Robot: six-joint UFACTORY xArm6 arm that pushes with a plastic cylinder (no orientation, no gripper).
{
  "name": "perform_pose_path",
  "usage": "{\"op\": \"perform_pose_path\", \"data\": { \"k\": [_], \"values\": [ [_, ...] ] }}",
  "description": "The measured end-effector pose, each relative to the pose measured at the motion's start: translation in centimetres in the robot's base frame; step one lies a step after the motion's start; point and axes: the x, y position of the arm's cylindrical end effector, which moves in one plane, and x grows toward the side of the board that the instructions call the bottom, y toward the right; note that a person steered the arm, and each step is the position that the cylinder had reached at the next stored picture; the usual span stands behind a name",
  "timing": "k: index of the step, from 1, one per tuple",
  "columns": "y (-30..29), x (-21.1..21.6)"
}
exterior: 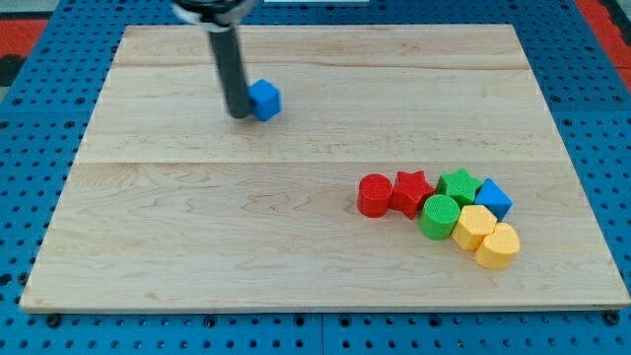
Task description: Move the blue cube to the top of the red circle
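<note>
My tip (240, 114) touches the left face of the small blue wooden cube (265, 100), upper left, far from the red wooden circle (374, 195). No gripper exists; light, stiff, slippery—push centrally.

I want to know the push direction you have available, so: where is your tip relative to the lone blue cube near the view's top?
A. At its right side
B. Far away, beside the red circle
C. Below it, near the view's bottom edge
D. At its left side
D. My tip sits right against the left side of the blue cube, far from the red circle.
</note>
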Motion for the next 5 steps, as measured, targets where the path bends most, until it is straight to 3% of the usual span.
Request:
{"op": "perform_pose_path", "data": {
  "k": [1,2,3,4,5],
  "values": [
    [-1.8,-4.6],
    [2.9,-5.3],
    [10.2,-2.8],
    [13.7,-0.5],
    [14.0,7.4]
  ]
}}
